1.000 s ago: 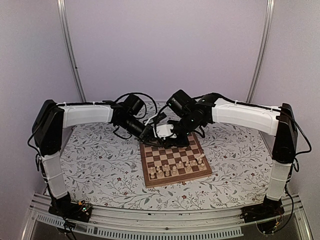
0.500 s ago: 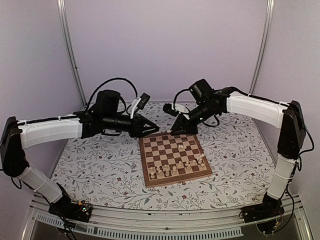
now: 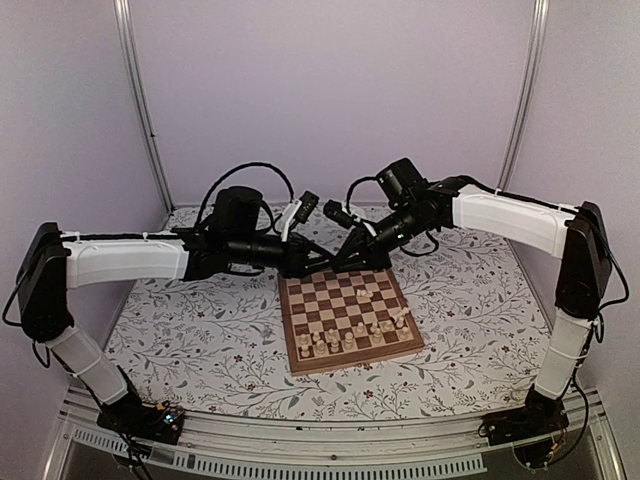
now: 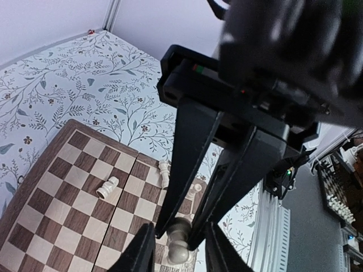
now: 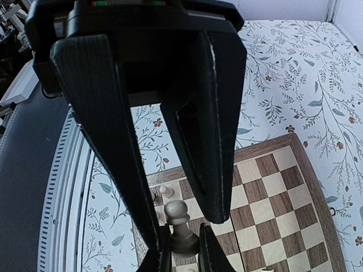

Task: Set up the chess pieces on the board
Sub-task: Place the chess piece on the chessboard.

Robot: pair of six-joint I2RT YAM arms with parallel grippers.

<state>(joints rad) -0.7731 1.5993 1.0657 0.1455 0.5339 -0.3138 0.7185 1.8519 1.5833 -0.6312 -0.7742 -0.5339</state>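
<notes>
At the far edge of the board (image 3: 345,312) the two grippers meet tip to tip. My right gripper (image 5: 185,228) is shut on the base of a pale pawn (image 5: 177,212), held at a slant. My left gripper (image 4: 180,228) is open, its fingers (image 5: 113,141) on either side of the pawn (image 4: 178,249) and of the right gripper's fingertips (image 4: 187,170). In the top view the left gripper (image 3: 322,263) and the right gripper (image 3: 343,262) hide the pawn. Several chess pieces (image 3: 350,336) stand in rows along the board's near edge. A fallen piece (image 4: 108,187) and another (image 4: 164,173) lie on the squares.
The floral tablecloth (image 3: 200,320) surrounds the board on all sides. Both arms stretch low across the back of the table, cables looping above them. A metal rail (image 3: 330,445) runs along the near edge. A small pawn (image 5: 165,191) stands near the board's corner.
A second ago both grippers huddled over the board's far edge. The left arm drew back to the left, opened, and has now slid right again around the right gripper's tip.
</notes>
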